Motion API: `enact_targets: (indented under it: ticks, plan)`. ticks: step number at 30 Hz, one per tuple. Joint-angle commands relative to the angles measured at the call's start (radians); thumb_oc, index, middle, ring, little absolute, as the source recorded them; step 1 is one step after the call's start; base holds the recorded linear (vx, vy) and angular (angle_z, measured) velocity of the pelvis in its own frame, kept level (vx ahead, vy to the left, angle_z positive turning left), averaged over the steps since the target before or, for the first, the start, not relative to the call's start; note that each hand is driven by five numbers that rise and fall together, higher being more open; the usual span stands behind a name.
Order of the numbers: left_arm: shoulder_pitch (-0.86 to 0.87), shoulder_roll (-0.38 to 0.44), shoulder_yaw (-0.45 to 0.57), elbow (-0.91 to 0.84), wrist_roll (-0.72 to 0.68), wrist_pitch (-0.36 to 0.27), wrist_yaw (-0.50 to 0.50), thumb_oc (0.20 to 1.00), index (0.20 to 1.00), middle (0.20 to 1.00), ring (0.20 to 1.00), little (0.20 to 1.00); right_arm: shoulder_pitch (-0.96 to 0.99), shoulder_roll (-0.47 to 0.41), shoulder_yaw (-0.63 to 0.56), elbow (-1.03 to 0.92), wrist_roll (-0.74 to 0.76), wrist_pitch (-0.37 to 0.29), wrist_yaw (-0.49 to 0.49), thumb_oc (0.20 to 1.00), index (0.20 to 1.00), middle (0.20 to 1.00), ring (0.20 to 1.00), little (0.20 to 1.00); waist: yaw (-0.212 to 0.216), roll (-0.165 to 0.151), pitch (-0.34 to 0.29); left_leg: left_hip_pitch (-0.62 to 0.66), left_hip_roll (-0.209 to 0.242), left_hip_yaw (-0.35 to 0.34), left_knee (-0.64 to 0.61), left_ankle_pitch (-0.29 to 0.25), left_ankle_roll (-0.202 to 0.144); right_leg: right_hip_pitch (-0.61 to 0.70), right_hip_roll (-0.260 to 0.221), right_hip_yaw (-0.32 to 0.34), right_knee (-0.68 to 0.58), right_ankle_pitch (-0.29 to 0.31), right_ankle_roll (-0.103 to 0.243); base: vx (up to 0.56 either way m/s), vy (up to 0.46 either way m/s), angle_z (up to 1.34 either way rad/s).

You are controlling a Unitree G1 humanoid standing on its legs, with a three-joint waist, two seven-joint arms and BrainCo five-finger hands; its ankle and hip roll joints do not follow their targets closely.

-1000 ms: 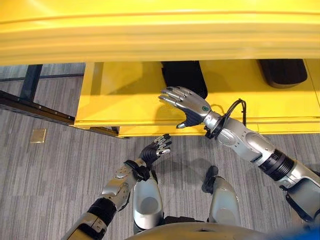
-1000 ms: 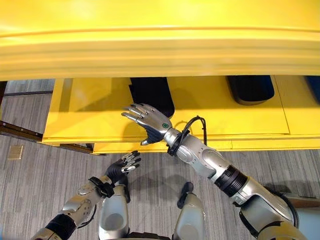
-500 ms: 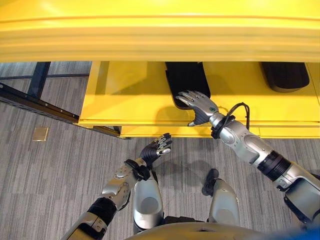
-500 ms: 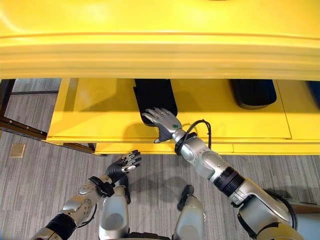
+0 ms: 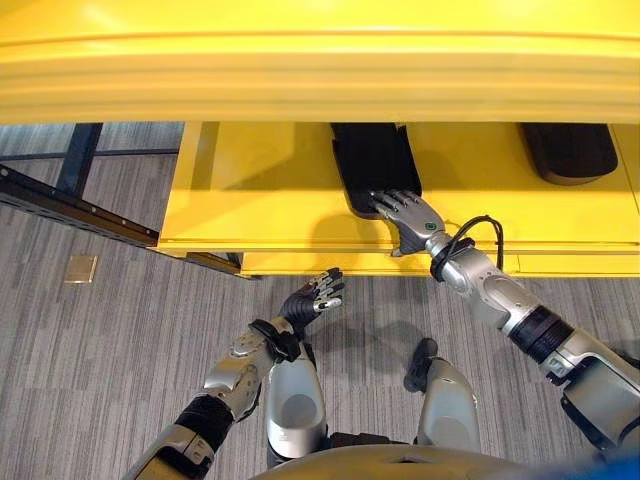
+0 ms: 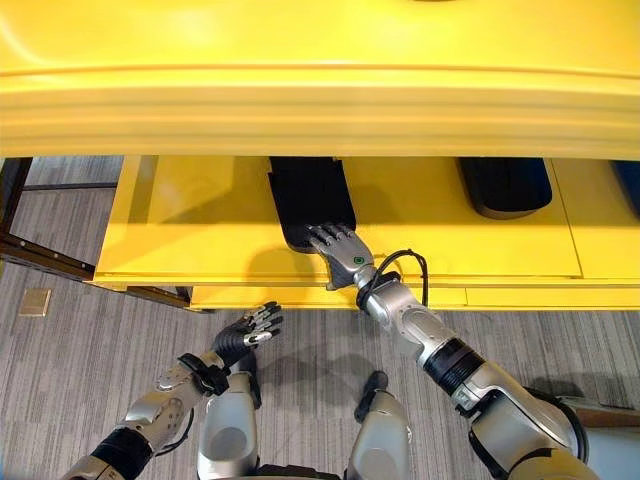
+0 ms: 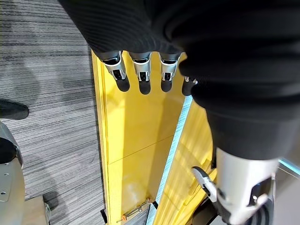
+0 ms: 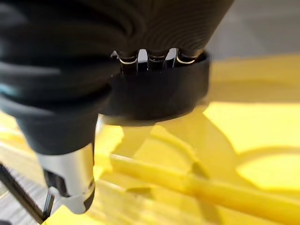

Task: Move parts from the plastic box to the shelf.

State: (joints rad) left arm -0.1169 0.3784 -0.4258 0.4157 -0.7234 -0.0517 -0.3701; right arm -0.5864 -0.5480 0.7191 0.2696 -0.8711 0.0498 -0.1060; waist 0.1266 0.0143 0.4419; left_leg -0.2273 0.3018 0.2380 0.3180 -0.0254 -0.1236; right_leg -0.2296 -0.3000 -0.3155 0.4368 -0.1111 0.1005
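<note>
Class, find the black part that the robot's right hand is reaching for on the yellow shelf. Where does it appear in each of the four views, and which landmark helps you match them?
Left eye view: black part at upper centre, right hand at its near end.
Right eye view: slightly left of centre.
Left wrist view: not in it.
Right wrist view: the dark block just past the fingers.
Shared landmark: the yellow shelf.

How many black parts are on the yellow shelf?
2. One black part lies mid-shelf, the right hand on its near end; another lies farther right. The upper shelf board may hide more.
</note>
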Motion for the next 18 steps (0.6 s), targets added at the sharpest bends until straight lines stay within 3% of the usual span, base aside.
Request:
enact_targets:
  ticks: [1,8,9,11,18]
  plan:
    - [0.006,0.007,-0.02,-0.035,0.018,-0.027,-0.046,1.0,1.0,1.0,1.0,1.0,-0.019,0.042,-0.01,-0.011,-0.065,-0.026,0.011,1.0,1.0,1.0,1.0,1.0,0.022,-0.019,-0.031,0.041,0.02,0.038,0.029,-0.027,0.037,0.03,-0.023,0.005,-0.003,-0.006,0.05,0.0,0.0,0.0]
    - [0.002,0.013,-0.013,-0.041,0.032,-0.004,-0.061,1.0,1.0,1.0,1.0,1.0,-0.037,0.067,0.006,0.064,-0.115,0.017,0.054,1.0,1.0,1.0,1.0,1.0,0.033,-0.02,-0.034,0.04,0.017,0.036,0.024,-0.022,0.038,0.029,-0.026,-0.002,-0.002,-0.005,0.051,0.0,0.0,0.0]
    - [0.002,0.014,-0.016,-0.044,0.033,-0.001,-0.06,1.0,1.0,1.0,1.0,1.0,-0.038,0.075,0.008,0.079,-0.118,0.02,0.061,0.959,0.959,0.959,0.959,0.959,0.035,-0.02,-0.035,0.04,0.016,0.035,0.024,-0.022,0.038,0.03,-0.028,-0.003,-0.001,-0.005,0.051,0.0,0.0,0.0]
    - [0.003,0.014,-0.015,-0.043,0.04,0.002,-0.062,1.0,1.0,1.0,1.0,1.0,-0.036,0.083,0.011,0.102,-0.119,0.028,0.076,0.2,0.2,0.2,0.2,0.2,0.037,-0.021,-0.036,0.041,0.016,0.034,0.024,-0.022,0.039,0.031,-0.028,-0.005,0.0,-0.005,0.051,0.0,0.0,0.0]
    - [-0.002,0.019,-0.017,-0.051,0.046,0.02,-0.06,1.0,1.0,1.0,1.0,1.0,-0.044,0.115,0.014,0.183,-0.057,0.03,0.052,0.2,0.2,0.2,0.2,0.2,0.047,-0.021,-0.043,0.047,0.013,0.03,0.02,-0.018,0.039,0.039,-0.029,-0.014,0.009,-0.009,0.049,0.01,0.0,0.02]
